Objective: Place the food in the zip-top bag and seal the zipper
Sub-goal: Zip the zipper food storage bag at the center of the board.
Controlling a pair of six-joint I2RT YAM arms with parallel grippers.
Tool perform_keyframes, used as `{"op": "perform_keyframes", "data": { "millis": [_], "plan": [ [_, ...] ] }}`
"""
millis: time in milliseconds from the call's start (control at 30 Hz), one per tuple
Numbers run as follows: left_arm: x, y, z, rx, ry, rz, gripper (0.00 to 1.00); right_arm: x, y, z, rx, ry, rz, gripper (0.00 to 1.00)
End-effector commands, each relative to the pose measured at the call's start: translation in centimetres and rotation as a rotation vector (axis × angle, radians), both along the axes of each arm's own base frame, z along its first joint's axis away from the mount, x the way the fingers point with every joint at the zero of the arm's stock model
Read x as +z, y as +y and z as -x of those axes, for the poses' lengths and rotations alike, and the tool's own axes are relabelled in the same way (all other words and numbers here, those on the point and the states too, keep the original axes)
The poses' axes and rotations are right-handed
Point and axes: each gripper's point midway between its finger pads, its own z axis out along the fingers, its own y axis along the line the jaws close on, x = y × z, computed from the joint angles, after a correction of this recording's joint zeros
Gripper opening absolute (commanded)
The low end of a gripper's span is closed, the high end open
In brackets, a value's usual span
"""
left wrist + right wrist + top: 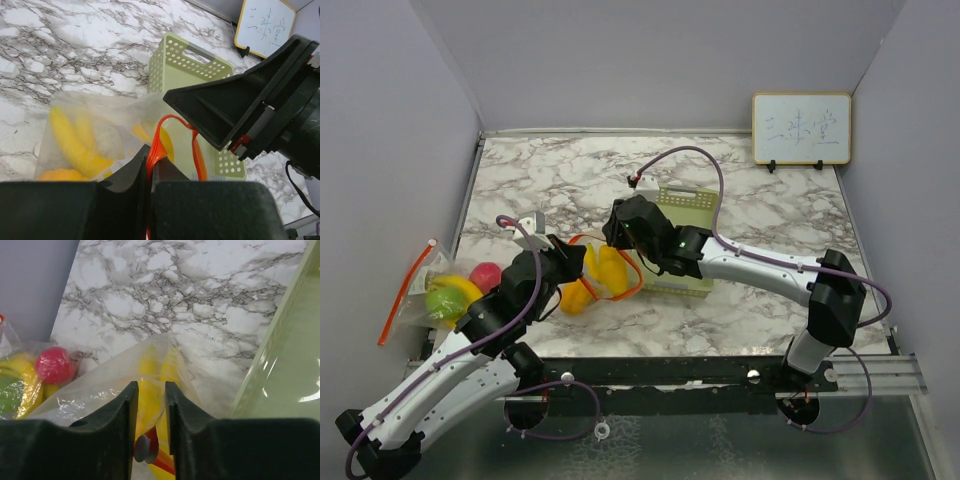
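Observation:
A clear zip-top bag (595, 280) with an orange zipper strip (630, 285) lies at the table's middle, with yellow bananas (608, 268) inside. My left gripper (568, 262) is at the bag's left end. In the left wrist view the gripper (151, 156) is shut on the orange zipper strip (159, 135), with the bananas (75, 145) behind the film. My right gripper (620, 235) is over the bag's far side. In the right wrist view the gripper (150, 387) is closed to a narrow gap on the bag's raised edge, the grey slider (144, 449) between its fingers.
A second clear bag (445, 295) lies at the left edge with a lime (445, 303), a red apple (485, 273) and a banana inside. The pale green mesh basket (695, 200) stands under the right arm. A small whiteboard (801, 128) leans on the back right wall.

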Motion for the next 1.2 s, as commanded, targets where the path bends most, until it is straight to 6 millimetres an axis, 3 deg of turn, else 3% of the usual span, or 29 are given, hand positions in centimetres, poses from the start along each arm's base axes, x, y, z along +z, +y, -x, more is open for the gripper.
{"op": "perform_keyframes", "data": {
  "millis": [0,167,300,333,433,533,567,600,767,867,1000,1167],
  "plan": [
    [0.9,-0.3,-0.2,-0.005,-0.028,0.037,0.0,-0.1,1.7,0.9,0.066,0.042,-0.047,0.21],
    [1.2,-0.5,0.2,-0.029,-0.027,0.038,0.0,1.9,1.3,0.2,0.062,-0.034,-0.045,0.06],
    [2.3,-1.0,0.9,-0.102,-0.064,0.028,0.0,5.3,1.0,-0.8,0.09,-0.131,-0.05,0.03],
    [2.8,-1.2,1.3,-0.133,-0.081,0.021,0.04,5.9,0.9,-1.1,0.101,-0.142,-0.049,0.03],
    [4.0,-1.5,2.4,-0.21,-0.113,-0.008,0.35,7.7,1.3,-1.4,0.186,-0.177,-0.053,0.03],
    [5.7,-1.4,3.8,-0.297,-0.155,-0.052,0.6,9.2,2.1,-1.0,0.318,-0.221,-0.043,0.02],
    [6.4,-1.3,4.3,-0.322,-0.172,-0.067,0.83,9.8,2.3,-0.6,0.37,-0.242,-0.042,0.02],
    [7.4,-1.2,4.8,-0.345,-0.203,-0.077,0.97,10.5,2.5,-0.2,0.422,-0.263,-0.041,0.02],
    [12.8,0.2,7.5,-0.433,-0.415,-0.113,0.99,13.6,2.2,2.5,0.658,-0.339,-0.044,0.03],
    [14.8,1.1,8.0,-0.424,-0.527,-0.15,0.99,15.3,1.2,4.3,0.775,-0.395,-0.048,0.02],
    [15.2,-0.2,8.7,-0.549,-0.67,-0.275,0.94,16.6,0.0,7.9,0.978,-0.462,-0.042,0.03],
    [14.4,-2.9,9.0,-0.718,-0.754,-0.391,0.93,17.9,-1.8,12.0,1.165,-0.546,-0.067,0.03]
  ]
}}
